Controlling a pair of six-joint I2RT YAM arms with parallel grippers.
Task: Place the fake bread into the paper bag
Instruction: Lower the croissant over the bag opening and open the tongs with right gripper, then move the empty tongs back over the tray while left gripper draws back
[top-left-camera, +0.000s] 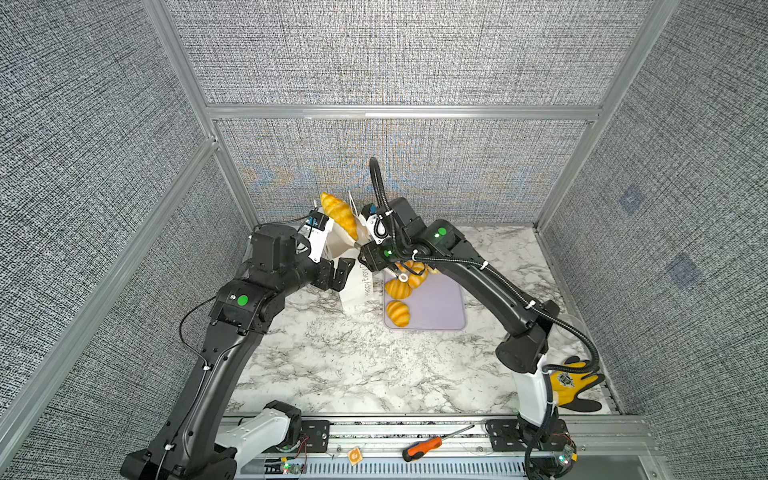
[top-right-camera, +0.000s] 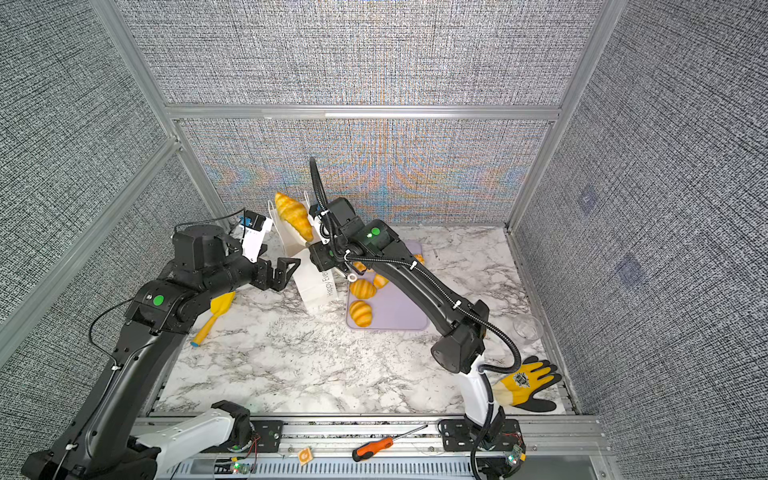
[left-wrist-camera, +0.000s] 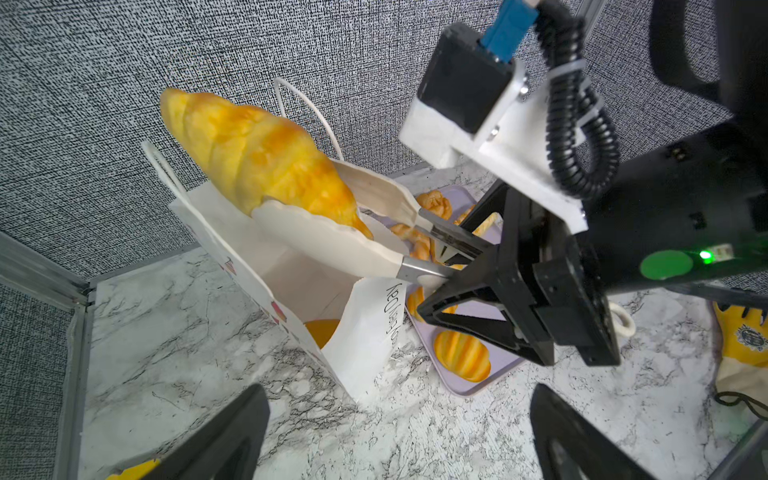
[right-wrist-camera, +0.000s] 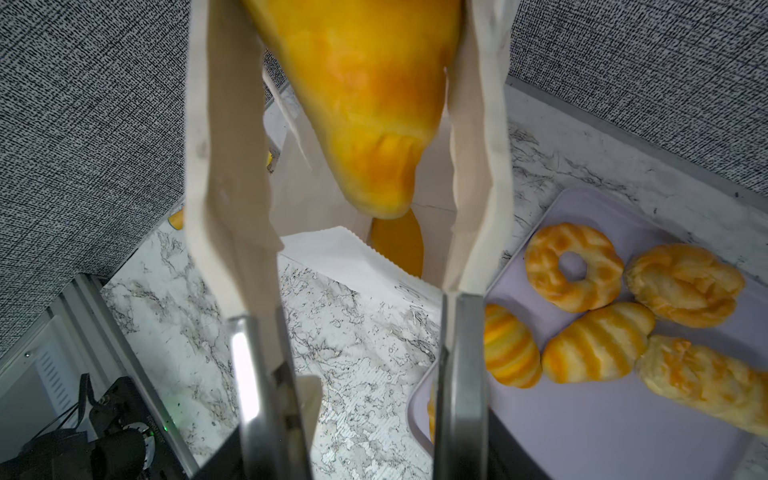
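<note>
Our right gripper (left-wrist-camera: 451, 266) is squeezing the metal arms of the tongs (left-wrist-camera: 332, 245). In the left wrist view the white paddles are cradling a croissant (left-wrist-camera: 257, 158), slanted tip-down over the mouth of the paper bag (left-wrist-camera: 361, 345), which is standing on the worktop (left-wrist-camera: 187, 353). We are reading that slant as deliberate: the mouth is narrow, so the croissant is going in lengthwise. The cord handles (left-wrist-camera: 162, 170) are sticking up on either side of it, near enough to snag. An orange piece (left-wrist-camera: 322, 332) is lying at the bag's bottom. Our left gripper (left-wrist-camera: 399, 392) is gaping wide, holding nothing.

In the right wrist view we are looking along the tongs. The croissant's tip is hanging over the opening with the paddles flanking it, though we cannot tell how firmly they are pressing. The rest of the fake bread (right-wrist-camera: 598, 340) is waiting on the lilac tray (right-wrist-camera: 602, 415), just beside the bag.

In both top views the bag is standing near the worktop's far edge, close to the back wall (top-right-camera: 374, 187), so room behind it is looking tight. The left gripper is hovering just beside the bag's side, ready, we are guessing, to steady it. The near half is offering open room, with a shovel (top-right-camera: 214, 311) toward the left edge and a glove (top-right-camera: 523, 382) at the near right corner.
</note>
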